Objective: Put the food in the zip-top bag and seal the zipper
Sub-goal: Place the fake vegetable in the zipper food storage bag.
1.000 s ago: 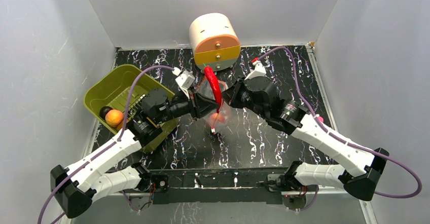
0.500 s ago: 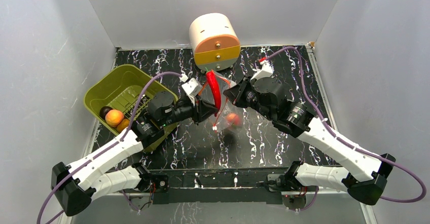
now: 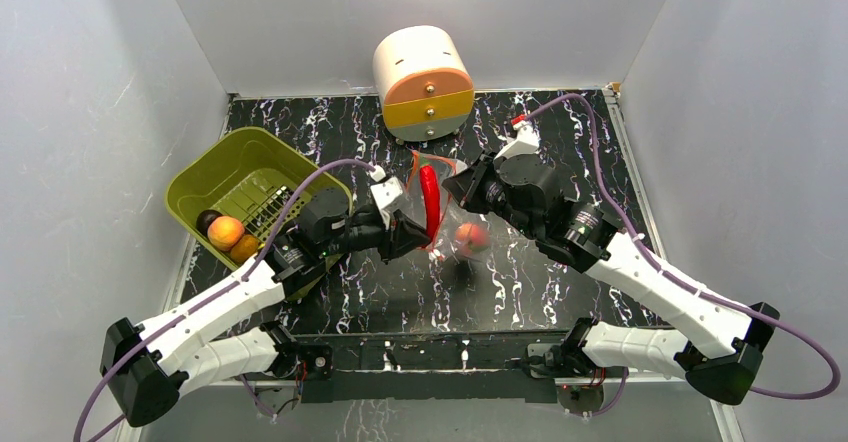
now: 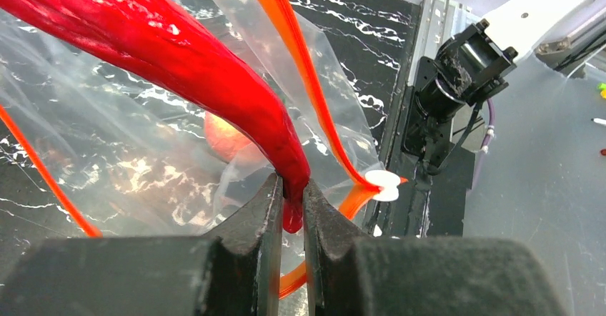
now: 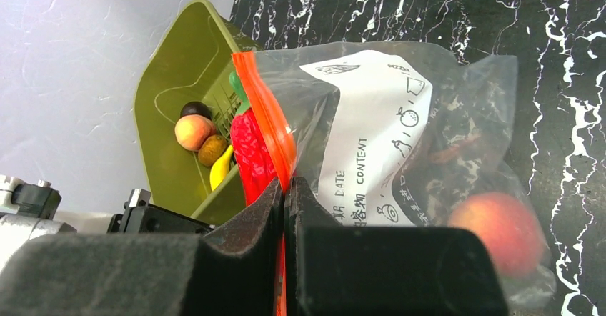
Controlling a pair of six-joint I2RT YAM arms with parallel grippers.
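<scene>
Red pepper [image 4: 179, 66], pinched in left gripper [image 4: 289, 187] jaws, has sunk lower into zip-top bag [image 5: 400, 130] mid-worktop [image 3: 560, 142]; right gripper [image 5: 286, 187] pinches zipper [image 5: 264, 109]; sealing still pending.

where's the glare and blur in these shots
Left wrist: white glare patches on the clear crinkly zip-top bag, and the left gripper is soft. Right wrist: bag's printed label crisp, pink-red round toy fruit slightly blurred. Top external: even light, dark shadow beneath the bag.
</scene>
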